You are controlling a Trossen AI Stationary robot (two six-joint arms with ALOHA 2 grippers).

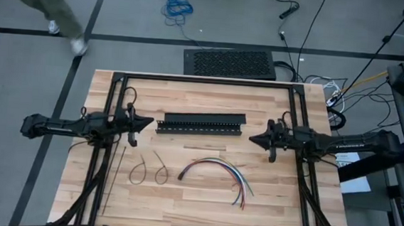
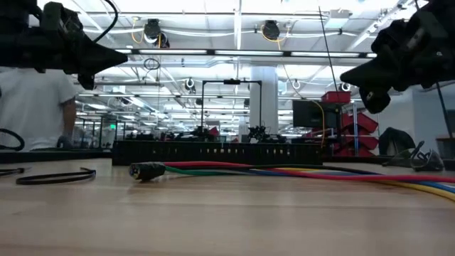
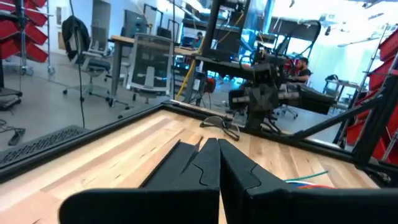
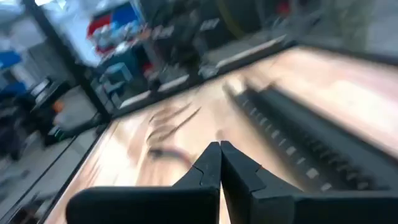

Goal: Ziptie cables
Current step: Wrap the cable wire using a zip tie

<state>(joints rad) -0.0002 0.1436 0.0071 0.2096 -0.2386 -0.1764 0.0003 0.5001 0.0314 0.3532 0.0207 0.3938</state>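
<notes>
Lying in a loose arc on the pale wooden desk (image 1: 202, 206), the thin multicoloured cables (image 1: 216, 169) fan out at one end. Just beside them sit two looped thin black plastic zipties (image 1: 151, 172), with a straight one (image 1: 114, 180) farther off. A long black slotted channel (image 1: 200, 123) lies between the arms. The left gripper (image 1: 144, 122) and right gripper (image 1: 255, 139) hover above the desk, each closed and holding nothing.

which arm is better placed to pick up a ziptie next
Left, probably. The looped zipties lie on the left gripper side of the table, nearer to it than to the right gripper. Both hover with jaws shut.
</notes>
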